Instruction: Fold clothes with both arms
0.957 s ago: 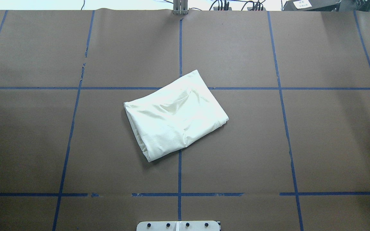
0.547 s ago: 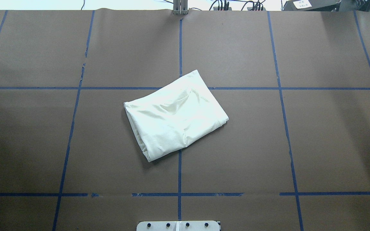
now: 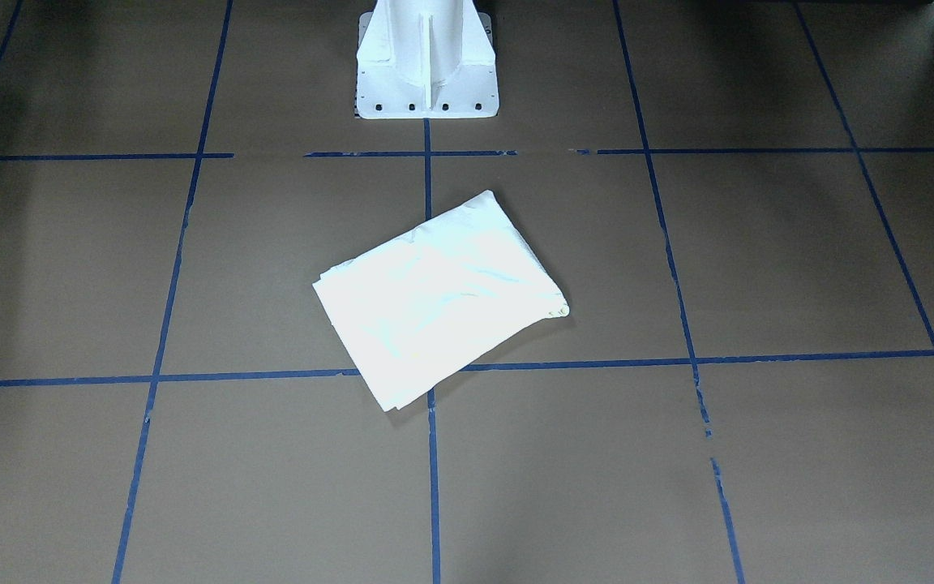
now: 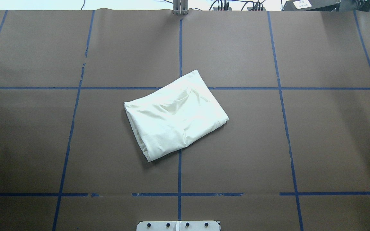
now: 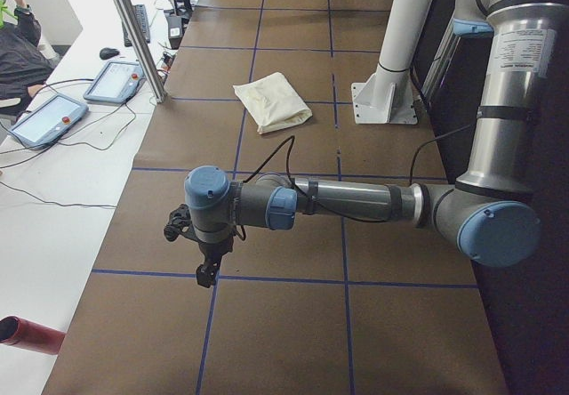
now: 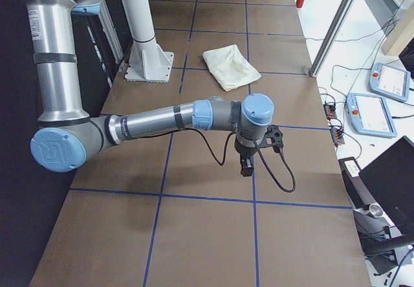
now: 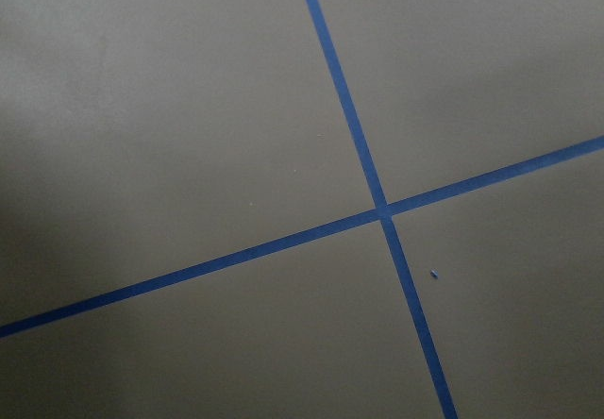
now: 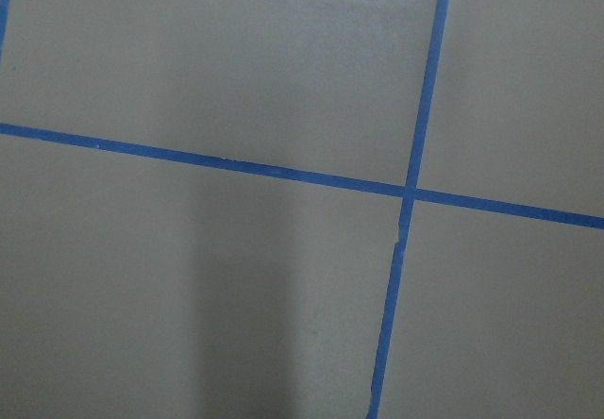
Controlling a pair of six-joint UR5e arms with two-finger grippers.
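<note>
The shirt (image 4: 175,115) is laid as a compact folded rectangle near the middle of the brown surface (image 4: 27,144), turned at a slant to the blue tape lines (image 4: 287,134); only plain cream cloth is shown on top, with a few soft creases. The centre tape line is covered by it, and its far corner is laid across a crossing line. It is set a little way in front of the white pedestal (image 3: 426,61), apart from it.

The left arm (image 5: 356,201) is stretched low over the surface towards its left end, well apart from the shirt; the left end effector (image 5: 205,275) is pointed downward above a tape line, and whether it is spread or pressed together cannot be told. The right arm (image 6: 155,120) is stretched likewise at the opposite end; the right end effector (image 6: 246,169) is hung downward, its state likewise not to be told. Nothing is held by either.
</note>
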